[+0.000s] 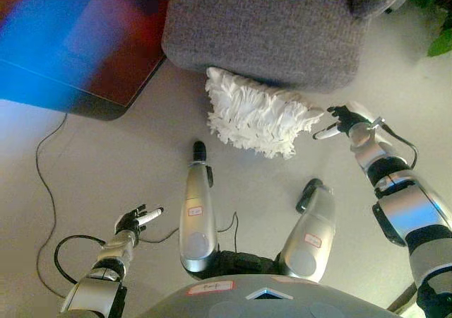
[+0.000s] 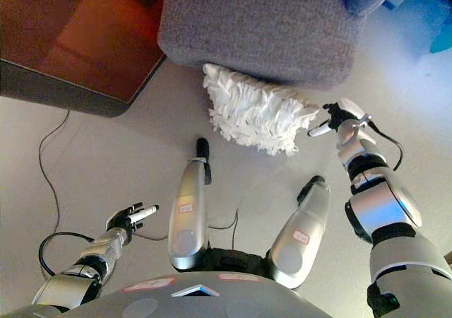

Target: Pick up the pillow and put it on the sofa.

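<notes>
Pillow on floor vs sofa, long axis approx left-right.

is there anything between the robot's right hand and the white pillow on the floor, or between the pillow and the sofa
Nothing visible. The right hand is beside the pillow, its fingers at the pillow's right corner. The pillow lies on the floor against the grey sofa, with nothing between them.

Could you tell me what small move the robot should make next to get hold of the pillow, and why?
Probably bring the right hand a little further left onto the white pillow and close on its edge. That hand is open beside the pillow's right corner, while the left hand hangs open, well away. The pillow lies on the floor against the grey sofa.
</notes>
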Tool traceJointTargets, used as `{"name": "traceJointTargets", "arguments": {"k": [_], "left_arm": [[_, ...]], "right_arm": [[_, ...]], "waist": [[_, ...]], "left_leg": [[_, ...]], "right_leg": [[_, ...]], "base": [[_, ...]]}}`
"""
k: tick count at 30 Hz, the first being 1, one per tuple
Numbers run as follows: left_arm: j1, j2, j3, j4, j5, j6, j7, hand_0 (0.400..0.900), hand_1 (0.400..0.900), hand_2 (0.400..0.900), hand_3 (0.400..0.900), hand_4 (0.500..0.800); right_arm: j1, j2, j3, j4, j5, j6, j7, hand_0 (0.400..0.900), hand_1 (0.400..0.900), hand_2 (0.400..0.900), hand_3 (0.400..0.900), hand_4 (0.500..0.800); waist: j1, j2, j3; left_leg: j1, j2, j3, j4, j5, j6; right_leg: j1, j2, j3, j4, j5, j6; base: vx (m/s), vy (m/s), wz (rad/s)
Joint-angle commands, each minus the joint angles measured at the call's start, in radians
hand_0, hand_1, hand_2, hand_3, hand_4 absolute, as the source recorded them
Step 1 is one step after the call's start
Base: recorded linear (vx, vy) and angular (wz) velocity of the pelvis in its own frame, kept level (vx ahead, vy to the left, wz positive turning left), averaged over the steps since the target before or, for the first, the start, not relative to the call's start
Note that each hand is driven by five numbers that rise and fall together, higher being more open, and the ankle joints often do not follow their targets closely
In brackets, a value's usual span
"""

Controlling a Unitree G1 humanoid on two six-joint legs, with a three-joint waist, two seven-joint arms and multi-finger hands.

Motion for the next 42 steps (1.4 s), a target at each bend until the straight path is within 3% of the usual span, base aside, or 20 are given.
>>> {"name": "traceJointTargets", "arguments": {"k": [1,11,20,42], "left_arm": [[0.063,0.103,-0.006,0.014,-0.071,-0.016,0.017,0.9,0.9,0.9,0.9,0.8],[0.096,0.094,0.016,0.008,-0.119,-0.031,-0.016,0.9,0.9,0.9,0.9,0.8],[0.151,0.08,0.048,0.021,-0.121,-0.095,-0.082,0.9,0.9,0.9,0.9,0.8],[0.22,0.083,0.058,-0.038,-0.118,-0.177,-0.154,0.9,0.9,0.9,0.9,0.8]], "right_arm": [[-0.135,-0.105,-0.017,-0.01,0.016,-0.017,-0.01,0.9,0.9,0.9,0.9,0.8],[-0.31,-0.148,0.031,0.003,0.046,-0.034,-0.004,0.9,0.9,0.9,0.9,0.8],[-0.451,-0.143,0.07,-0.001,0.073,-0.057,-0.016,0.9,0.9,0.9,0.9,0.8],[-0.482,-0.052,0.054,-0.064,0.126,-0.024,0.007,0.9,0.9,0.9,0.9,0.8]], "waist": [[0.025,0.024,0.001],[0.043,0.075,0.036],[0.074,0.113,0.052],[0.13,0.152,0.052]], "left_leg": [[0.05,0.065,-0.053,-0.006,-0.023,0.011],[-0.074,0.044,-0.041,0.022,-0.004,0.025],[-0.166,0.025,-0.051,0.047,-0.013,0.037],[-0.341,-0.015,-0.07,0.1,-0.023,0.066]], "right_leg": [[-0.079,-0.046,0.101,-0.026,0.073,-0.025],[-0.217,-0.046,0.12,0.048,0.065,-0.034],[-0.321,-0.056,0.132,0.119,0.034,-0.046],[-0.488,-0.05,0.144,0.175,0.034,-0.064]], "base": [[-0.06,0.065,0.02],[-0.05,0.047,0.03],[-0.01,0.045,0.03],[0.0,0.022,0.02]]}}
